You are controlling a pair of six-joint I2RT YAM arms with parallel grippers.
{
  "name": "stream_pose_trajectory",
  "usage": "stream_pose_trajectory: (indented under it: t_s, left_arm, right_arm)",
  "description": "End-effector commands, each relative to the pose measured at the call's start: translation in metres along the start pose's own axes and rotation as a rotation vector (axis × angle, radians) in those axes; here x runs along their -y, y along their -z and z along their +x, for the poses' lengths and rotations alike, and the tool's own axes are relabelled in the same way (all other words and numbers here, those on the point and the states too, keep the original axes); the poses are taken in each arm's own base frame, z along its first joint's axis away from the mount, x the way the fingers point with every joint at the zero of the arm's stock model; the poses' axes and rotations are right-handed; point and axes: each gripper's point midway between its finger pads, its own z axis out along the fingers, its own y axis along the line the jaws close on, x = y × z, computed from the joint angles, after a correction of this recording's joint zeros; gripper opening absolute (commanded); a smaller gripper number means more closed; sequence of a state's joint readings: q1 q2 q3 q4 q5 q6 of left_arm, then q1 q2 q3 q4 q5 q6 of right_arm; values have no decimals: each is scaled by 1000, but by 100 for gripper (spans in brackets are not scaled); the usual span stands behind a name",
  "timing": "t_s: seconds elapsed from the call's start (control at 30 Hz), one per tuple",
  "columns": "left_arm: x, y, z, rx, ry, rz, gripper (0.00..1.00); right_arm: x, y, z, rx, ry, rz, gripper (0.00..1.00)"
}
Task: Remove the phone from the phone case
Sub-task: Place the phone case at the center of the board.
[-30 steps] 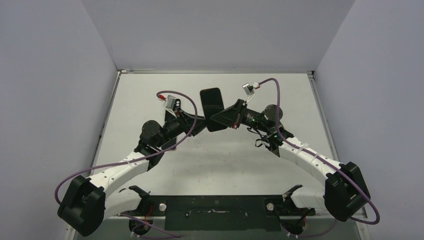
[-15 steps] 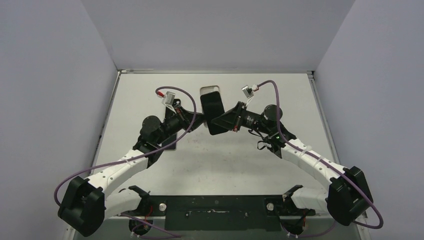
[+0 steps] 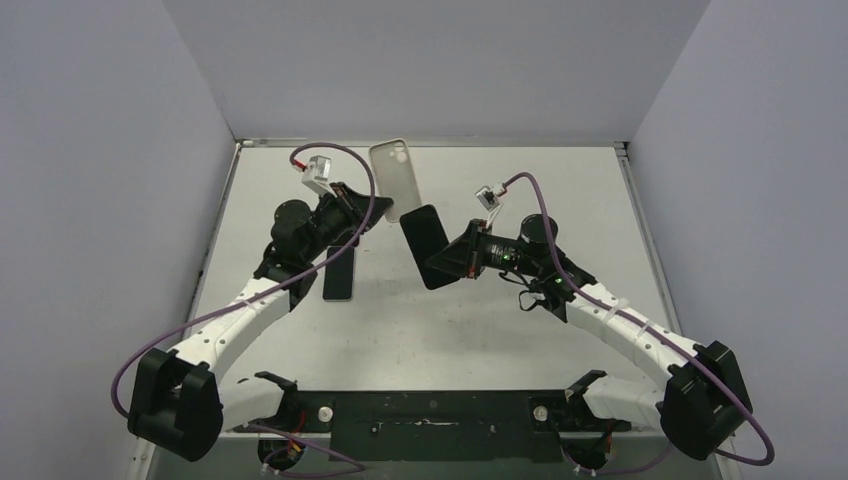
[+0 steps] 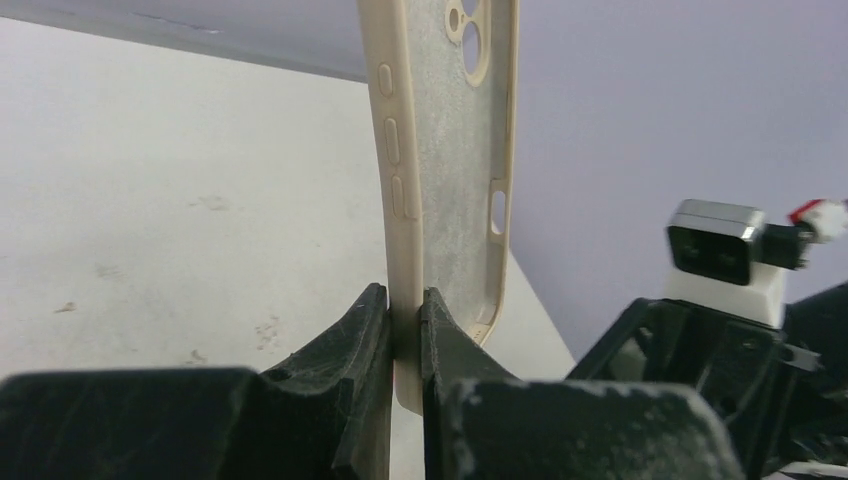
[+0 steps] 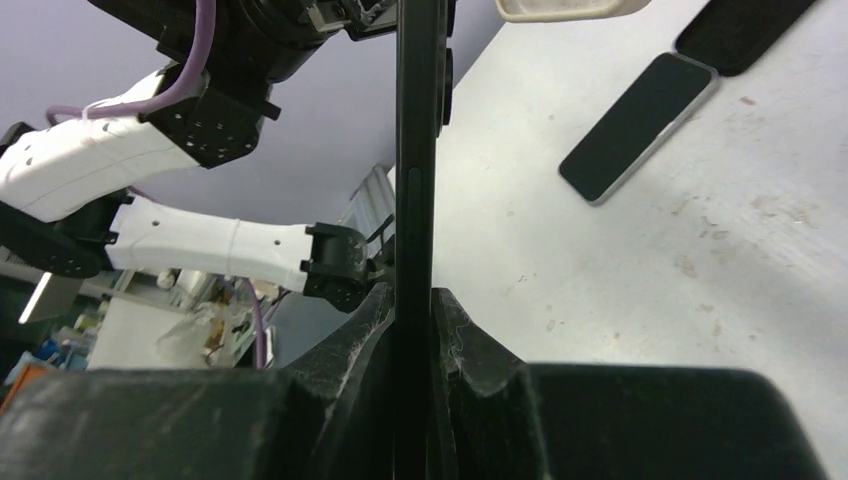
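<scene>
While both arms lean in over the pale desk (image 3: 500, 330), the left arm (image 3: 250, 310) comes up on the left of the phone case (image 3: 394, 175) and the right arm (image 3: 620, 320) reaches in from its right. The left tool (image 4: 405, 320) is clamped on the lower end of the phone case, its two dark fingers (image 4: 350, 340) pressing the beige side wall between them. The case stands upright off the desk, its inside bare and its camera cut-out at the top. The right tool (image 5: 413, 310) is pinched tight on the black phone (image 3: 420, 232), gripping it edge-on across its thin body. That phone is out of the phone case, held in the air just beside the case's lower corner, on its near and right side. A second phone (image 3: 340, 274), dark-screened with a pale rim, lies flat on the desk nearer than the case and to its left.
</scene>
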State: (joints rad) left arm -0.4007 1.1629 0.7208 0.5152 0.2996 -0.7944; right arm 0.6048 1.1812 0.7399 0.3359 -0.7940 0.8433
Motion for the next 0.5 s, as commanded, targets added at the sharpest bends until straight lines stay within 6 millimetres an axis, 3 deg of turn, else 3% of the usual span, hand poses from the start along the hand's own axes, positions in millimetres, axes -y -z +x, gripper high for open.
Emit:
stream_pose_trajectory:
  t_s: [0.0,0.2,0.47]
  left_arm:
    - [-29,-5,3,-113,-150,-114,0]
    - [-93,-1,49,-341,-170,-281,0]
    - [-148,-12,73,-485,-116,-381,0]
  right_arm:
    - [-4,19,-36,128,131,50,0]
    - [27,29,-39,132,164,199,0]
    - [43,28,-34,113,164,228,0]
